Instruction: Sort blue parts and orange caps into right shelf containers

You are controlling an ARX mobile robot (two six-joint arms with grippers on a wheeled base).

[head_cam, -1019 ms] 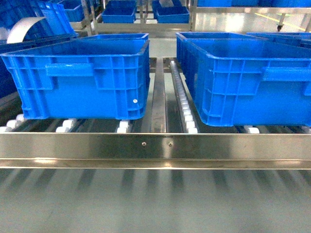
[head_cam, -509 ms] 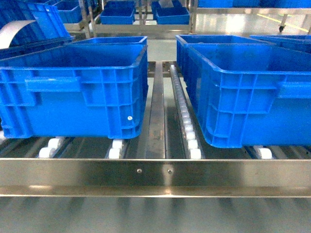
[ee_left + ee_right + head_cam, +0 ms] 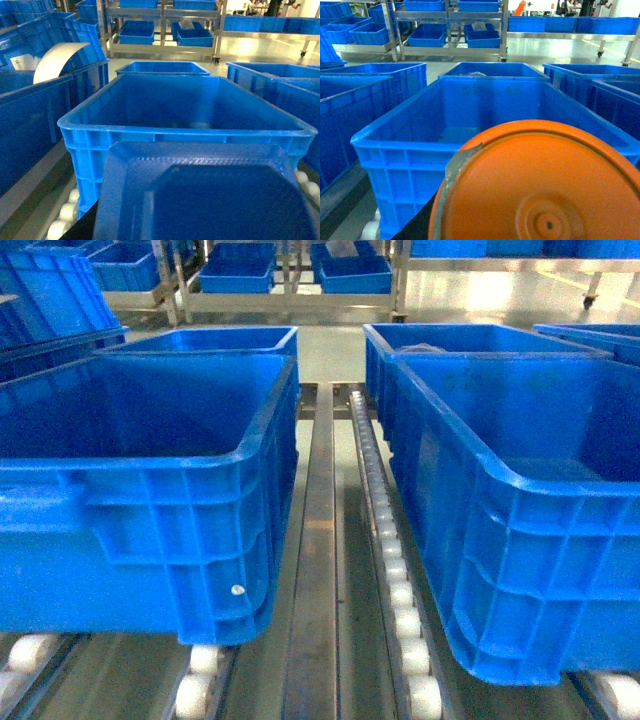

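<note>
Two right shelf containers, deep bright-blue crates, stand side by side on the roller shelf: the left crate and the right crate. In the left wrist view a dark blue part with a raised rectangular rim fills the lower frame, held up in front of the near rim of a crate. In the right wrist view an orange cap, round face with concentric rings, hangs close to the camera before another crate. Both grippers' fingers are hidden behind what they hold. Neither arm shows in the head view.
White rollers and a steel divider rail run between the crates. More blue crates stand behind them, and steel racks with blue bins farther back. A curved white sheet sticks out of a crate at the left.
The head view has moved in closer to the shelf. The crates now loom larger and are seen more from above, and the steel front rail has dropped out of view.
</note>
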